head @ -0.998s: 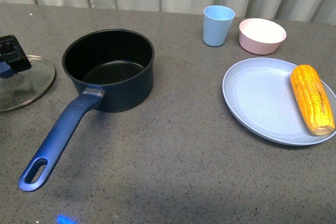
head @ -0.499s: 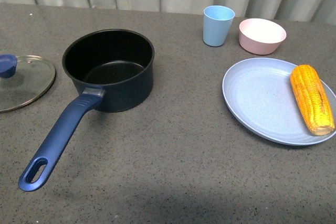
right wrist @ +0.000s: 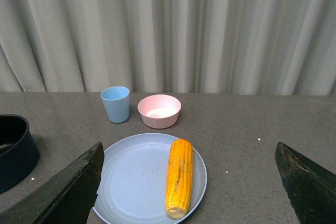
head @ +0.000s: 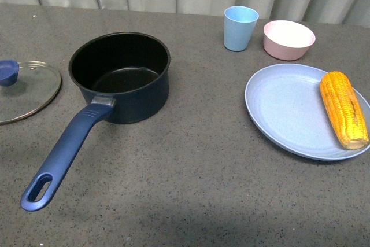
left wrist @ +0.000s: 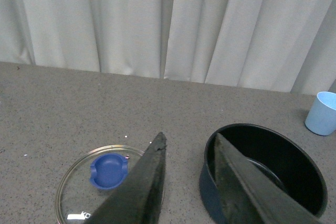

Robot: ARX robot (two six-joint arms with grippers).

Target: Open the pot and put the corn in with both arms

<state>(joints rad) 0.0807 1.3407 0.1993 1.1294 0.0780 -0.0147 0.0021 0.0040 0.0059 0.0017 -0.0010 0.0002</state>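
Grey speckled table (head: 202, 172), open pot (head: 134, 98), glass lid (head: 34, 88), blue cup (head: 240, 28), pink bowl (head: 289, 40), plate (head: 283, 105)

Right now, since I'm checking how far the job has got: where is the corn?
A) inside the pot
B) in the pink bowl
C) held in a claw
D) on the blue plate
D: the corn lies along the right side of the blue plate, and the pot stands open with nothing inside.
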